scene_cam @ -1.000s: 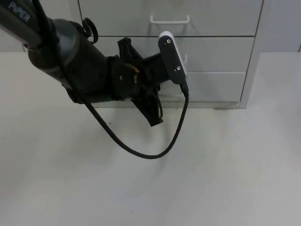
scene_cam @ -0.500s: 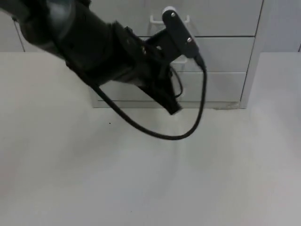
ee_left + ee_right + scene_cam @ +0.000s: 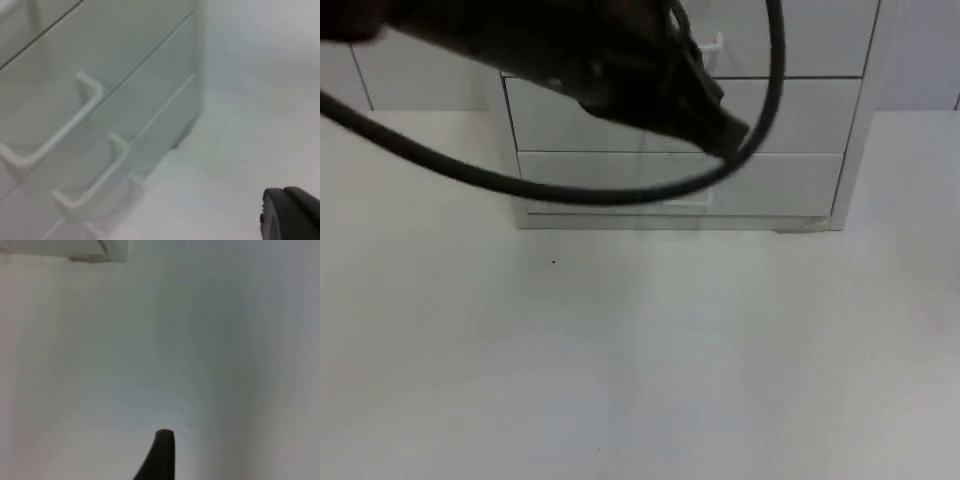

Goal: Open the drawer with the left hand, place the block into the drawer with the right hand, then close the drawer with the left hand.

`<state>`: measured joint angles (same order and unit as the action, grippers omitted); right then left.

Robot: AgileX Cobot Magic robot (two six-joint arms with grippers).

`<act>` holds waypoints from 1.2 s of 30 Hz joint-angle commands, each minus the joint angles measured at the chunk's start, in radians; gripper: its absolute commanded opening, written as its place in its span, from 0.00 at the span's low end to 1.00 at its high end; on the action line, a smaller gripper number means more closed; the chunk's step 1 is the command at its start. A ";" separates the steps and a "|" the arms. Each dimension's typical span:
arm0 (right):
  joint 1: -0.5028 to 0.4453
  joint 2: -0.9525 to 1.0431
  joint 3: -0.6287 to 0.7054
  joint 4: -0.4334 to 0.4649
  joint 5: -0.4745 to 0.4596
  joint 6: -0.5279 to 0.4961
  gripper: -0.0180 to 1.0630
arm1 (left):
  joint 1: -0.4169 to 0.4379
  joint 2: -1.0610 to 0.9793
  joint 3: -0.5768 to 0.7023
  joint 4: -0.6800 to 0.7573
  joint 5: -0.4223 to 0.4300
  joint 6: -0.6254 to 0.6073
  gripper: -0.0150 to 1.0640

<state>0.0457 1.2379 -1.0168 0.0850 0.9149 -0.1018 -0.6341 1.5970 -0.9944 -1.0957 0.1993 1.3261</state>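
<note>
Black left arm [image 3: 570,50], dark tapered gripper [image 3: 725,130], black fingertip [image 3: 159,455]

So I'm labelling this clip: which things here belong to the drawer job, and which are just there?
Job:
drawer unit, all drawers shut
drawer handles
left gripper, raised before the unit
right gripper, over the table

Just there:
white table
grey partition wall

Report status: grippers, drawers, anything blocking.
Left gripper in front of the white drawer cabinet, near its middle drawer. Right gripper waits over the white table. All drawers shut. No block seen; nothing in the way.
</note>
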 commanded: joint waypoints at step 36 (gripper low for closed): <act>0.177 -0.928 0.162 -0.015 0.035 -0.038 0.73 | 0.009 -0.772 0.043 0.774 0.556 -0.886 0.01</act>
<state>0.2199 0.3324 -0.8798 0.0677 0.9436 -0.1354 -0.6278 0.8501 -0.9553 -0.3302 0.7341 0.4486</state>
